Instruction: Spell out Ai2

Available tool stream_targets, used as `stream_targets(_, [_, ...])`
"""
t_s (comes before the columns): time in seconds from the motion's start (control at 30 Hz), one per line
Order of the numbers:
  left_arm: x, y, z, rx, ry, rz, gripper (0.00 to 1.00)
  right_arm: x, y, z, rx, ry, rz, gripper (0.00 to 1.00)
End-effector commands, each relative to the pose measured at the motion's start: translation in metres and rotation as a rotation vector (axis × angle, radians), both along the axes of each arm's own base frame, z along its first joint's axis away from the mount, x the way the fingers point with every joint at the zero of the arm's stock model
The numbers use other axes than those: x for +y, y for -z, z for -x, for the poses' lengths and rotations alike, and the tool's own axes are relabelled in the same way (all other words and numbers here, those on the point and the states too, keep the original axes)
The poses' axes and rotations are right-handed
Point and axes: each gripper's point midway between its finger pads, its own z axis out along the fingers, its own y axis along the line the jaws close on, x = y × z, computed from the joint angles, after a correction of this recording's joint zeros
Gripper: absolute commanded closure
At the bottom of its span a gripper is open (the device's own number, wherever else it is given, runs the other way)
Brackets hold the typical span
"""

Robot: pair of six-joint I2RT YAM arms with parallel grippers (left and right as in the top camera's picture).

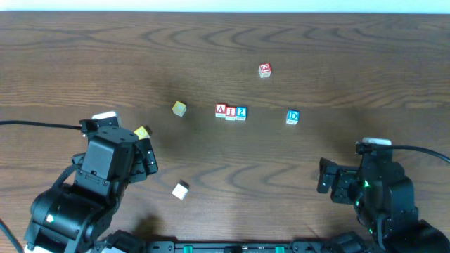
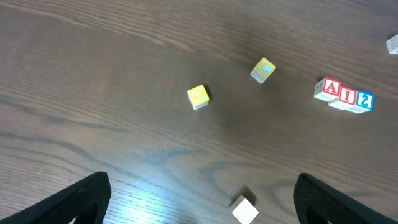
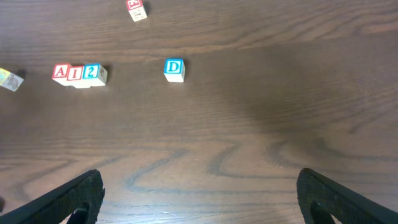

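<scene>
Three lettered blocks stand side by side in a row at the table's middle: a red A block (image 1: pixel 221 110), a red I block (image 1: pixel 230 112) and a blue 2 block (image 1: pixel 241 112). The row also shows in the left wrist view (image 2: pixel 343 95) and in the right wrist view (image 3: pixel 76 73). My left gripper (image 2: pixel 202 199) is open and empty at the near left. My right gripper (image 3: pixel 199 199) is open and empty at the near right. Both are well back from the row.
A blue D block (image 1: pixel 292 117) sits right of the row, a red-lettered block (image 1: pixel 264 69) behind it. Two yellow blocks (image 1: pixel 179 108) (image 1: pixel 141 132) lie to the left. A plain white block (image 1: pixel 180 190) lies near the left gripper, between its fingers in the left wrist view (image 2: pixel 244 210).
</scene>
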Motion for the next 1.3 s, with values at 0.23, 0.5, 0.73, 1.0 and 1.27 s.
stream_targets(0.23, [0.001,0.0,0.0,0.0,0.006,-0.011,0.05,-0.002,0.0,0.0,-0.006,0.023,-0.015,0.01])
stream_targets(0.5, [0.001,-0.002,0.001,-0.008,0.007,-0.007,0.05,-0.002,-0.001,0.0,-0.006,0.023,-0.015,0.01])
stream_targets(0.73, [0.019,-0.024,0.017,-0.129,-0.044,0.04,0.05,-0.002,-0.001,0.0,-0.006,0.023,-0.015,0.01])
stream_targets(1.0, [0.045,-0.041,0.021,-0.392,0.028,-0.068,0.05,-0.002,0.0,0.0,-0.006,0.023,-0.015,0.01])
stream_targets(1.27, [0.048,0.034,0.024,-0.44,0.049,-0.097,0.05,-0.002,0.0,0.0,-0.006,0.023,-0.015,0.01])
